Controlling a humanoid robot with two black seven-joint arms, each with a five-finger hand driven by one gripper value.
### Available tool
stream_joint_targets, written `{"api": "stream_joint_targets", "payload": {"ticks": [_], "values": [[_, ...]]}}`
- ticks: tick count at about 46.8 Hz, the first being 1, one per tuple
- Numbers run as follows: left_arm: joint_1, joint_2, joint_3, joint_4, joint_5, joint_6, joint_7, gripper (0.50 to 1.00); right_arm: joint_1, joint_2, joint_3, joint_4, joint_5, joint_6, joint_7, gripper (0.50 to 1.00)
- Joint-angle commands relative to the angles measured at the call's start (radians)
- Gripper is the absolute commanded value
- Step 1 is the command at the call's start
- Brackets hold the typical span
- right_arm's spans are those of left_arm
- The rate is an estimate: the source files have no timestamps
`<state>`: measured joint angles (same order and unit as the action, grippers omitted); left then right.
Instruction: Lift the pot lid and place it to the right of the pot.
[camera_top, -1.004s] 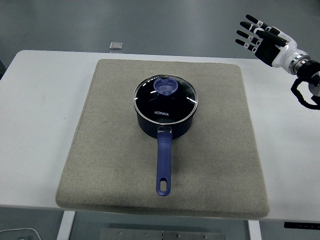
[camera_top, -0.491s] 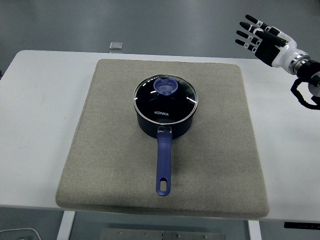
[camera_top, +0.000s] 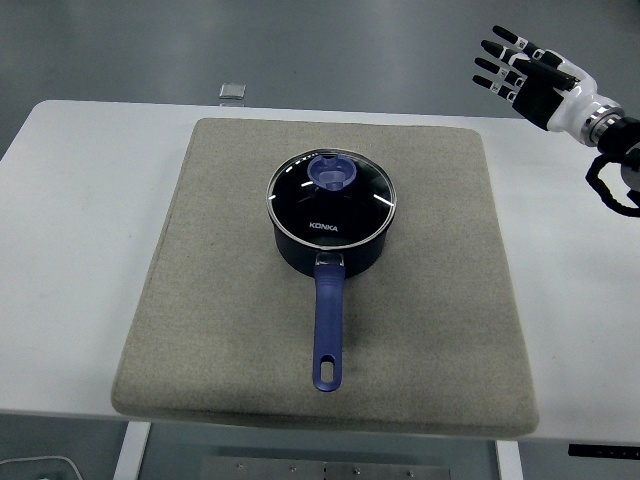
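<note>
A white table (camera_top: 80, 250) fills most of the view, and on it lies a large square grey-beige mat (camera_top: 200, 330) that covers the middle of the tabletop from near the far edge to the near edge. A dark blue pot (camera_top: 330, 250) stands on the mat a little behind its centre, with its long blue handle (camera_top: 328, 325) pointing toward the near edge of the table. The pot lid (camera_top: 300, 195), glass with a metal rim, sits closed on the pot, carrying a round blue knob (camera_top: 331, 173) on top and the white word KONKA near its front edge. Pot, lid and mat lie exactly as they did a second ago; nothing on the table has shifted. The right hand (camera_top: 535, 80) hangs in the air at the upper right, above the far right corner of the table and well apart from the pot, its fingers (camera_top: 497, 66) spread wide and pointing left, holding nothing. Compared with the earlier pictures the hand has barely moved. A small grey square object (camera_top: 232, 91) lies just beyond the table's far edge, unchanged.
</note>
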<state>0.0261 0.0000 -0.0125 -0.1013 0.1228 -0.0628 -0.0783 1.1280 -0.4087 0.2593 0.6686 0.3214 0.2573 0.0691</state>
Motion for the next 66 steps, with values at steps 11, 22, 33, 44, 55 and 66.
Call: {"api": "stream_joint_targets", "payload": {"ticks": [11, 22, 33, 44, 55, 66], "values": [[0.000, 0.000, 0.000, 0.000, 0.000, 0.000, 0.000, 1.000, 0.004, -0.006, 0.005, 0.025, -0.087, -0.001, 0.000, 0.897], [0.000, 0.000, 0.000, 0.000, 0.000, 0.000, 0.000, 1.000, 0.049, -0.007, 0.005, 0.106, -0.219, -0.016, 0.000, 0.897], [0.000, 0.000, 0.000, 0.000, 0.000, 0.000, 0.000, 1.000, 0.095, -0.007, -0.006, 0.181, -0.331, -0.046, 0.000, 0.895], [0.000, 0.000, 0.000, 0.000, 0.000, 0.000, 0.000, 1.000, 0.121, -0.010, -0.021, 0.267, -0.488, -0.073, -0.005, 0.895], [0.000, 0.000, 0.000, 0.000, 0.000, 0.000, 0.000, 1.000, 0.208, -0.041, -0.172, 0.387, -0.647, -0.096, -0.005, 0.895], [0.000, 0.000, 0.000, 0.000, 0.000, 0.000, 0.000, 1.000, 0.282, -0.045, -0.279, 0.431, -0.783, -0.095, -0.005, 0.895]]}}
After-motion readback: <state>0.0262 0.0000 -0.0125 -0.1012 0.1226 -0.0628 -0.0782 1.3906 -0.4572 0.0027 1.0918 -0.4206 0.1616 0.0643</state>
